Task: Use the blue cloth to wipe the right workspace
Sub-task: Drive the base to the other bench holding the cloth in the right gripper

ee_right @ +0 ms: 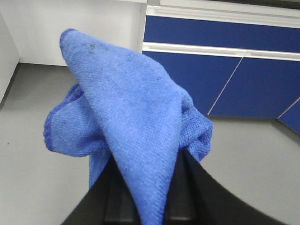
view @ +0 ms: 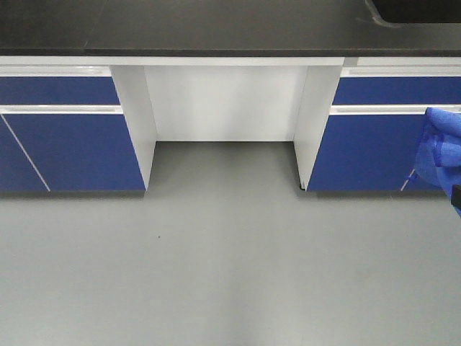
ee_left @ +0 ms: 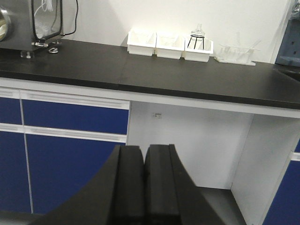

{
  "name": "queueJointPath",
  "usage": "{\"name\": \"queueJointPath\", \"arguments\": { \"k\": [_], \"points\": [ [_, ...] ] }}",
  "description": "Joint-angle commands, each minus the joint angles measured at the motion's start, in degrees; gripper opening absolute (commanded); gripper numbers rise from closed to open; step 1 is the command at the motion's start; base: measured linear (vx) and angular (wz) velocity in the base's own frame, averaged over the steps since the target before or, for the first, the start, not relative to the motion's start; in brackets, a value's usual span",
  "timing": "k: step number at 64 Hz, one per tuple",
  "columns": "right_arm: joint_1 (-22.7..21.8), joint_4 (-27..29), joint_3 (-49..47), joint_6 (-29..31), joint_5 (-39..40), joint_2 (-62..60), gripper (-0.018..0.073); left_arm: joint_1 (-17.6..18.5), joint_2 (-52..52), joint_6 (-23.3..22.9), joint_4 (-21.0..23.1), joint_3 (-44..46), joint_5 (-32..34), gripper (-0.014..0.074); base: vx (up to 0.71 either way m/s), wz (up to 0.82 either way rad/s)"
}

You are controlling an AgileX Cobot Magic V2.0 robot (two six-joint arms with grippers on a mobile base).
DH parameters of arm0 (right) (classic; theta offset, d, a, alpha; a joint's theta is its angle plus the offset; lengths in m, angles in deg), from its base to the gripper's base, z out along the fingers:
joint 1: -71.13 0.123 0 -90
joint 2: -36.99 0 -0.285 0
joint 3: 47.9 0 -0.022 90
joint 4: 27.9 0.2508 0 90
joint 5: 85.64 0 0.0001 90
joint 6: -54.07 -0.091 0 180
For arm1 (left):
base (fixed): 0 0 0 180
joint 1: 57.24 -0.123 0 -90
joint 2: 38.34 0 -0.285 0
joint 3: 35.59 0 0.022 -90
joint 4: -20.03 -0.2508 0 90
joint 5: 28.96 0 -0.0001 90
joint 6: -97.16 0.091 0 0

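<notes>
My right gripper is shut on the blue cloth, which bunches up above the jaws and hangs in the air over the grey floor. In the front view the blue cloth shows at the right edge, in front of the blue cabinet, below the counter's level. My left gripper is shut and empty, its jaws pressed together, facing the black counter from below its height. The left gripper does not show in the front view.
White trays and a clear rack stand at the counter's back. A metal device sits at its left. Blue cabinets flank a white knee recess. A sink corner is at top right.
</notes>
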Motion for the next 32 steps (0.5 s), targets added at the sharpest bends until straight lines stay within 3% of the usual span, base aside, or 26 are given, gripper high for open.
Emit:
{"name": "queueJointPath", "arguments": {
  "k": [1, 32],
  "points": [
    [0.03, -0.79, -1.73, 0.63, 3.94, -0.27, -0.0008, 0.22, 0.91, -0.49, 0.36, -1.76, 4.64, -0.0006, -0.32, 0.03],
    [0.03, -0.79, -1.73, 0.63, 3.94, -0.27, -0.0008, 0.22, 0.91, -0.49, 0.36, -1.76, 4.64, -0.0006, -0.29, -0.02]
  ]
}}
